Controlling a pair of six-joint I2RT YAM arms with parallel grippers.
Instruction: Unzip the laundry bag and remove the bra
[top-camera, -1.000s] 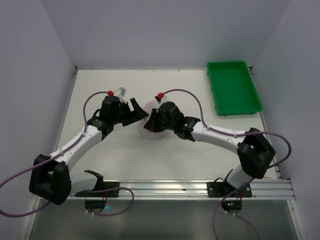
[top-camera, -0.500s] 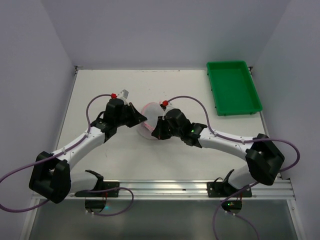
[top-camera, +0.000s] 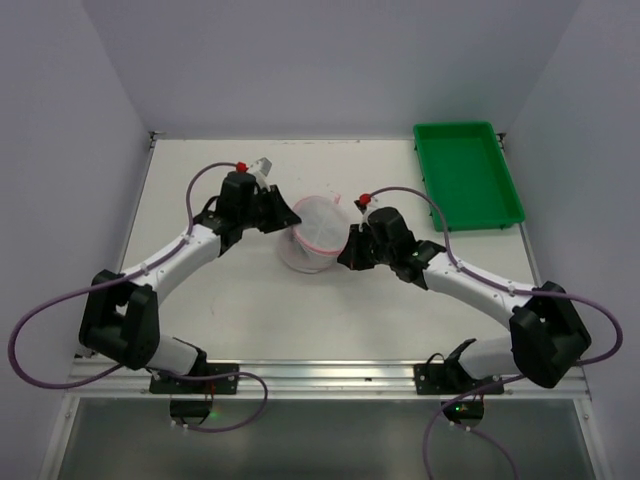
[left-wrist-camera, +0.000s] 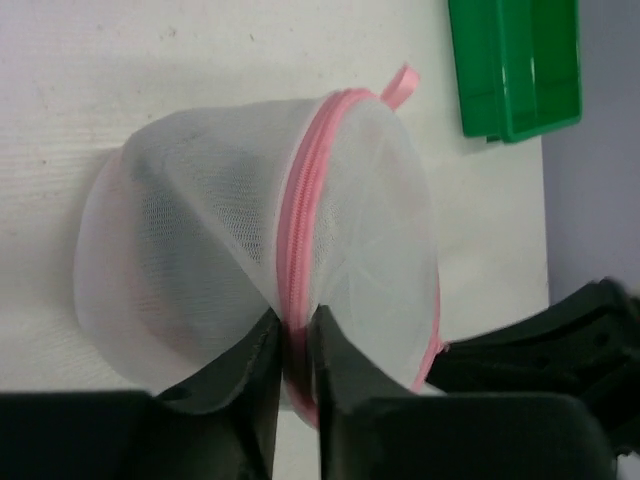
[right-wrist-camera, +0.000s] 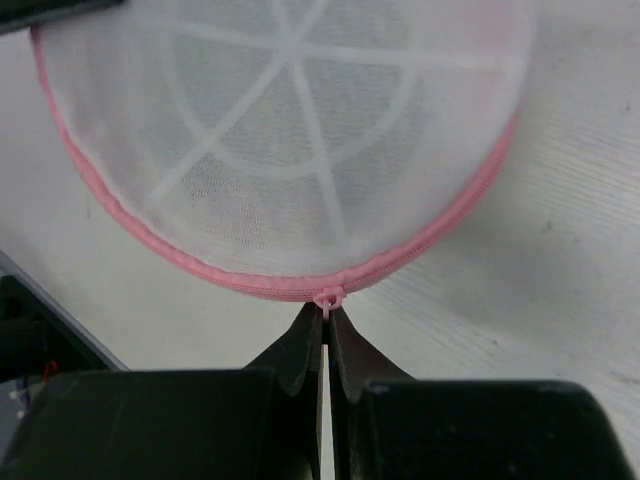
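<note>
White table (top-camera: 300, 320), lilac walls (top-camera: 330, 70), green tray (top-camera: 466, 180), mesh laundry bag (top-camera: 318, 235)

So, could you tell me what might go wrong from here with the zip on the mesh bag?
The right hand pinches only the tiny zip pull, so it may slip out when pulled. The left hand grips just a narrow bit of the laundry bag at its pink rim; the bag could pull free, or simply drag along instead of unzipping.
</note>
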